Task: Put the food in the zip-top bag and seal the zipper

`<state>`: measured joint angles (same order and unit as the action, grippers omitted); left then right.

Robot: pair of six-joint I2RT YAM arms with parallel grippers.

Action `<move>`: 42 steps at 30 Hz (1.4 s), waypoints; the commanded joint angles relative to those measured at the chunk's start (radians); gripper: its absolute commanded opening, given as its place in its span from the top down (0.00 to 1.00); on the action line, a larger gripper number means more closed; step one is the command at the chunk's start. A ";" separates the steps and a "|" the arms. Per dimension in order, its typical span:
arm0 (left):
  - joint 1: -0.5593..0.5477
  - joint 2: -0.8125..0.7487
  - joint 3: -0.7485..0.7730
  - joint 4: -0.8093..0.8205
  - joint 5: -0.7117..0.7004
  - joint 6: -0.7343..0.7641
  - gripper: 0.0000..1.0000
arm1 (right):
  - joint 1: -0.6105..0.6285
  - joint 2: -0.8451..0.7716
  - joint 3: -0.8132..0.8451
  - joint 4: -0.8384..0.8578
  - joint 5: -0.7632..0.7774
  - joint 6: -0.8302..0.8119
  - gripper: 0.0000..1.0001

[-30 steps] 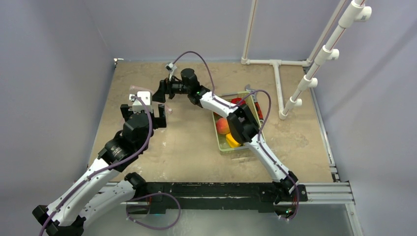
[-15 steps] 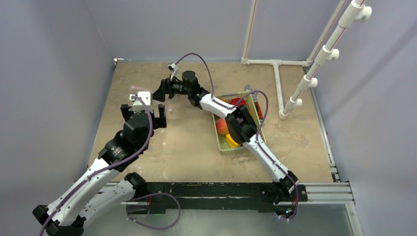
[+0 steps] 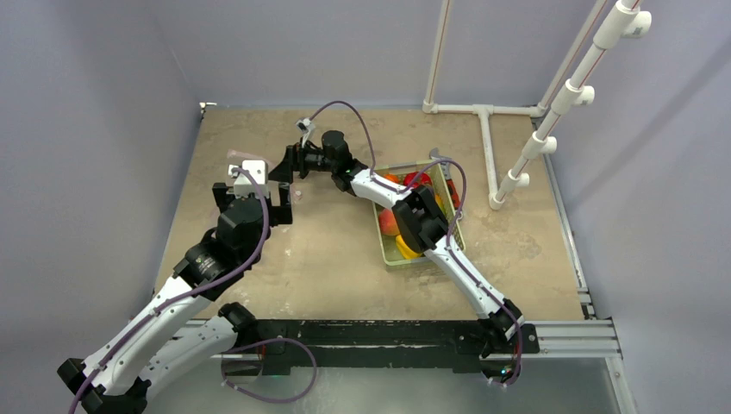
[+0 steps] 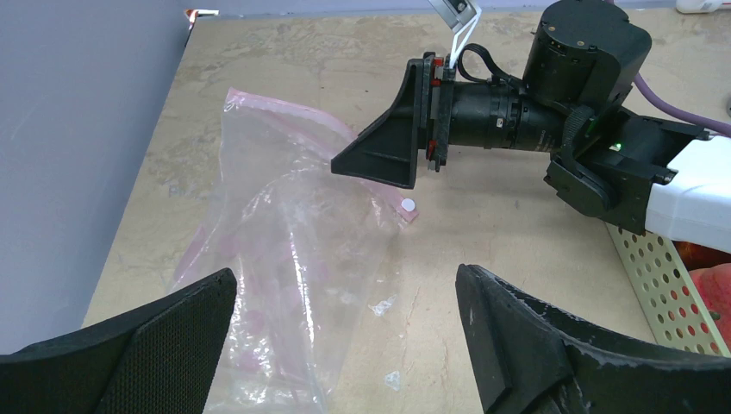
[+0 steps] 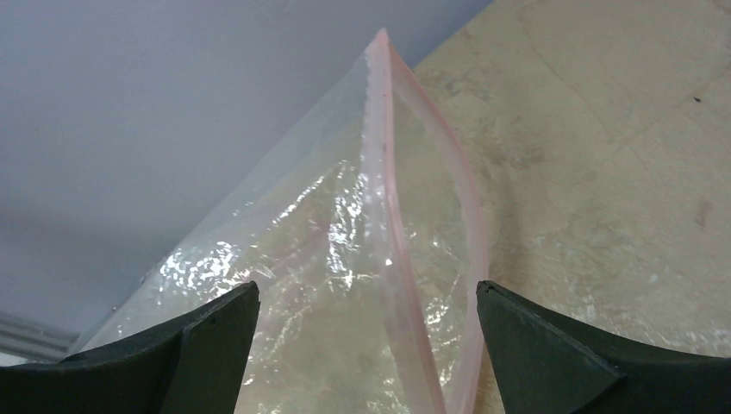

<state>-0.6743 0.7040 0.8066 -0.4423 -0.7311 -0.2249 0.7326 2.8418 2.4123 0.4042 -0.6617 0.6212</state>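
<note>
— Tan, mottled table (image 3: 345,250), plain grey walls (image 3: 86,129) round it. Where is the bag?

— On the far left of the table. The bag (image 4: 284,259) is clear, thin and crinkly, with light glinting on its wrinkles, and it lies mostly flat.

— Which way does it run?

— The zipper (image 5: 379,172), a narrow pale pink strip, gives the long axis. From above it runs from far left to near right, and the body spreads from it toward the left gripper (image 4: 345,345). In the right wrist view one corner of the mouth stands up in a peak, and the two pink lips part below it.

— The right gripper?

— The right gripper (image 5: 366,345) has its black fingers (image 5: 190,345) spread wide, one on each side of the strip, gripping nothing. Whether a tip touches the film, I cannot tell.

— And the left?

— Also spread wide and empty, over the bag's near edge, facing the right one.

— The food?

— The food (image 3: 390,222) sits in a pale green perforated basket (image 3: 398,262), well to the right of the bag: round, smooth pieces in peach, yellow and red.
</note>
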 commanded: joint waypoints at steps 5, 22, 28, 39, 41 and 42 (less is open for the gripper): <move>0.004 0.005 0.000 0.024 0.007 0.007 0.02 | 0.005 -0.028 -0.022 0.122 -0.162 -0.007 0.06; 0.003 0.004 0.002 0.019 0.009 0.004 0.02 | 0.017 -0.166 -0.245 0.220 -0.267 -0.025 0.85; 0.003 -0.001 0.002 0.019 0.011 0.003 0.02 | 0.017 -0.294 -0.390 0.234 -0.227 -0.080 1.00; 0.004 -0.020 0.019 0.012 -0.009 -0.031 0.02 | 0.051 -0.563 -0.635 0.232 -0.061 -0.178 1.00; 0.004 -0.038 0.024 0.024 -0.006 -0.050 0.01 | 0.066 -0.613 -0.690 0.229 -0.021 -0.200 1.00; 0.003 -0.044 0.031 0.030 -0.002 -0.060 0.01 | 0.074 -0.638 -0.723 0.232 0.001 -0.212 1.00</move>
<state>-0.6743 0.6949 0.8066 -0.4431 -0.7265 -0.2348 0.7700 2.3177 1.7718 0.6075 -0.7620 0.4870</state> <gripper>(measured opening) 0.988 0.007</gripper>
